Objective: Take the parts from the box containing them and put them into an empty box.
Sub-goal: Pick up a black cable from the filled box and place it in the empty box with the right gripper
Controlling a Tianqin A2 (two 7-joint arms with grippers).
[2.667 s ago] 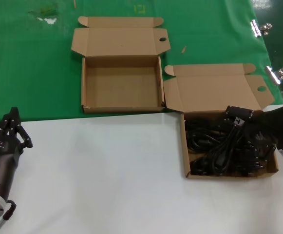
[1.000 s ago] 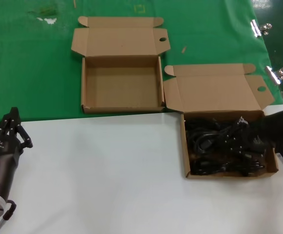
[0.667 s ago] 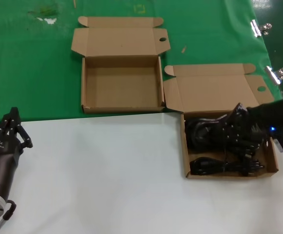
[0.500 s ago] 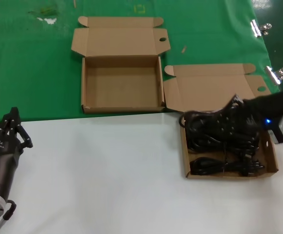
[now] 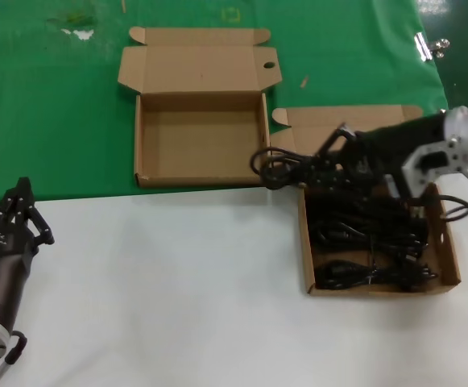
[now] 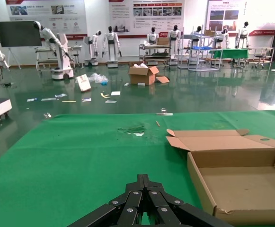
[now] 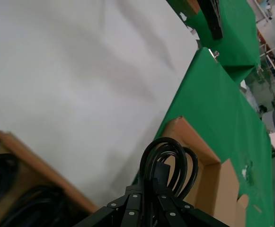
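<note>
**Right gripper lifts one cord bundle clear of the full box**

A white table [image 5: 177, 290] fills the near half of the scene, with a green cloth [image 5: 48, 105] covering the far half. Two open cardboard boxes sit on it. The empty box [image 5: 200, 139] lies on the green cloth, left of the box containing the parts [image 5: 378, 242], which holds several black cords [image 5: 362, 238]. The right gripper [image 5: 330, 165] hangs above that box's far left corner, clamped on one looped cord bundle [image 5: 278, 167]; the loop end sticks out toward the empty box, just beside its right wall. The left gripper [image 5: 20, 211] rests over the white table at the near left edge, fingers pressed together.
</note>
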